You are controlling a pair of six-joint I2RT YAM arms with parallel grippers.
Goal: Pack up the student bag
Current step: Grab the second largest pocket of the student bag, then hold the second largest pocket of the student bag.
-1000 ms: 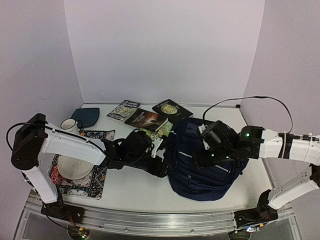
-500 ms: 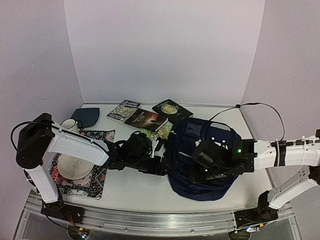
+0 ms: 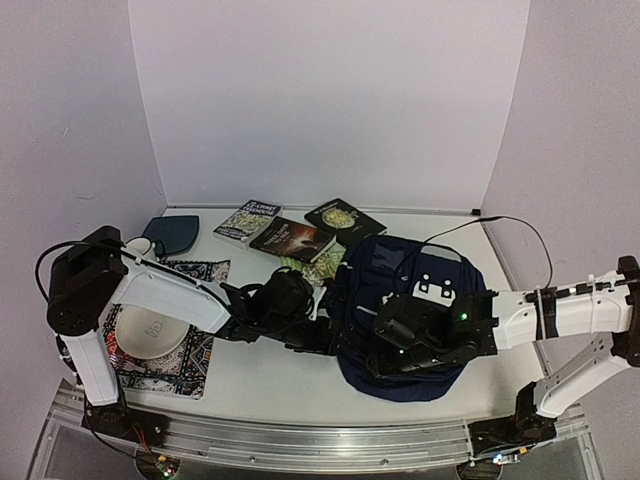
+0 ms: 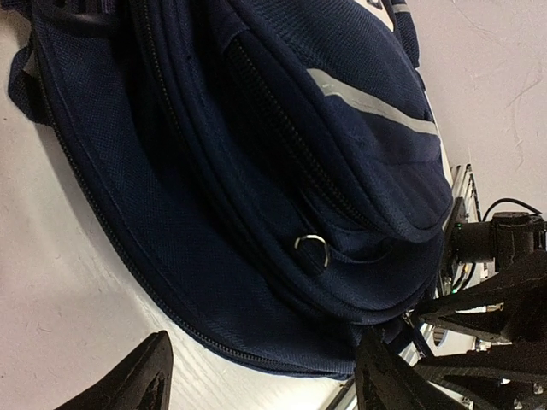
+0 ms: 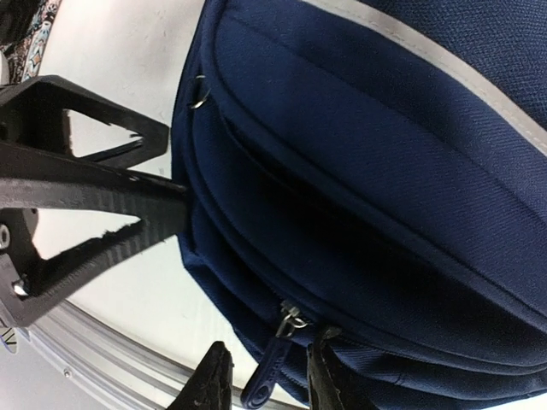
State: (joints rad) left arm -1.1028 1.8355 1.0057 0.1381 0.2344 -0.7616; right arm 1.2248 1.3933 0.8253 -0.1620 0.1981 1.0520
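A white table (image 3: 270,375) fills the floor of a small booth with pale lilac walls (image 3: 330,100), and a metal rail (image 3: 300,440) runs along its near edge. At the back lie four books (image 3: 290,238), with a dark teal pouch (image 3: 172,232) in the far left corner. Nearer on the left, a white plate (image 3: 145,335) sits on a patterned mat (image 3: 190,355).

The bag (image 3: 400,262) (by far the biggest thing here) lies flat on the table right of the middle, navy with a thin pale stripe across it.

The left gripper (image 4: 265,384) is low at the bag's left side. Its jaws are spread wide with nothing between them, and the bag's zipped edge is just beyond.

The right gripper (image 5: 269,384) reaches across the bag to its near lower edge. Its fingers (image 5: 214,380) stand only narrowly apart, and the blue zipper pull (image 5: 272,359) hangs between them. Whether they actually pinch the pull or merely flank it cannot be told (only thin slivers of gap seem to show on either side).
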